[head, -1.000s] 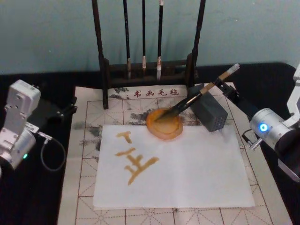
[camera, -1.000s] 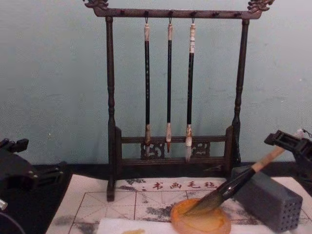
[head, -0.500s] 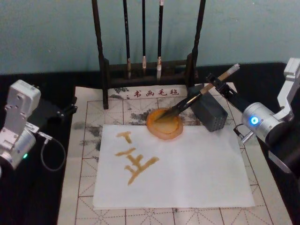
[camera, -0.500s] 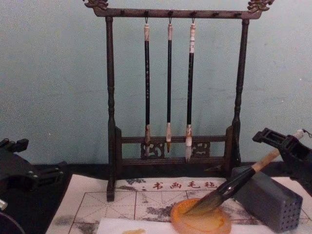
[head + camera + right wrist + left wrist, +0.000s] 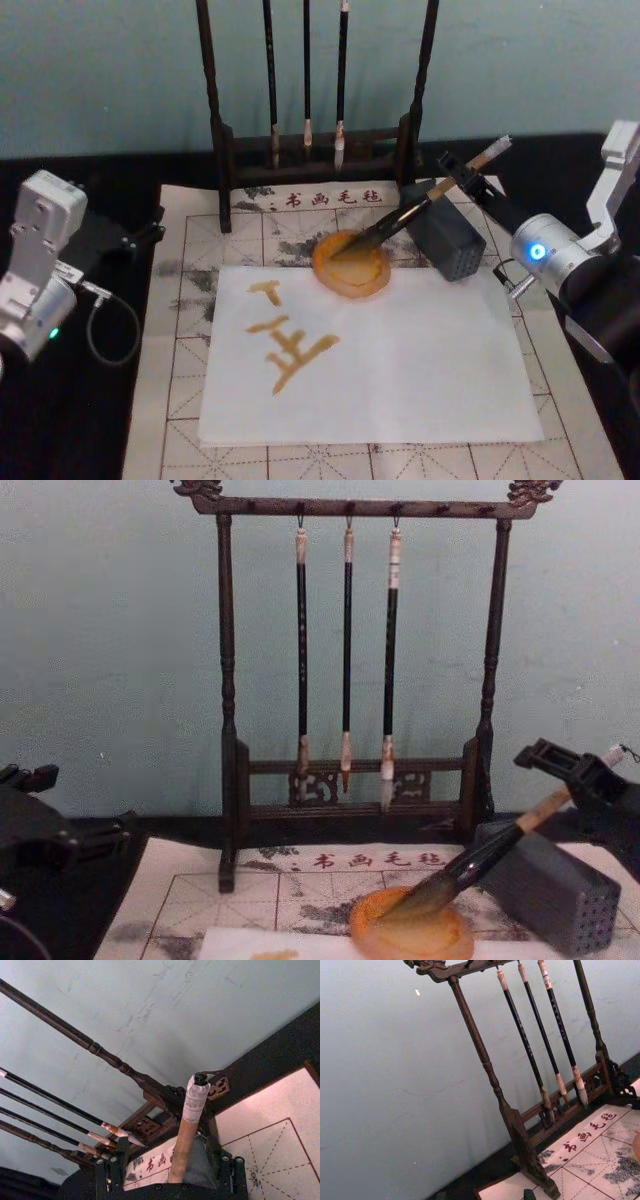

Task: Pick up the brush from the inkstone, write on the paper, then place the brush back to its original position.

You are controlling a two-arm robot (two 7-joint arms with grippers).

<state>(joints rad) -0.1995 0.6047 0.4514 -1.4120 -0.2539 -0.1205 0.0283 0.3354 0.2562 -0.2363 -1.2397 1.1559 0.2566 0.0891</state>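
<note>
The brush [image 5: 420, 200] lies slanted with its bristle tip in the orange inkstone [image 5: 345, 287] and its bamboo handle propped over a grey block. My right gripper [image 5: 450, 172] is open, one finger on either side of the upper handle; the right wrist view shows the handle [image 5: 187, 1125] running up between them, apart from both. From the chest, this gripper [image 5: 560, 770] sits at the right, by the brush [image 5: 480, 860] above the inkstone [image 5: 410, 942]. The white paper [image 5: 400, 360] carries brown strokes at its left. My left gripper [image 5: 140, 238] is parked at the far left.
A dark wooden rack [image 5: 305, 150] with three thin hanging brushes stands behind the inkstone. The grey block with small holes [image 5: 447, 240] sits right of the dish. A gridded felt mat [image 5: 185, 400] lies under the paper, on a black table.
My right gripper has moved left and forward to straddle the brush handle. The brush, the dish and the left arm have not moved.
</note>
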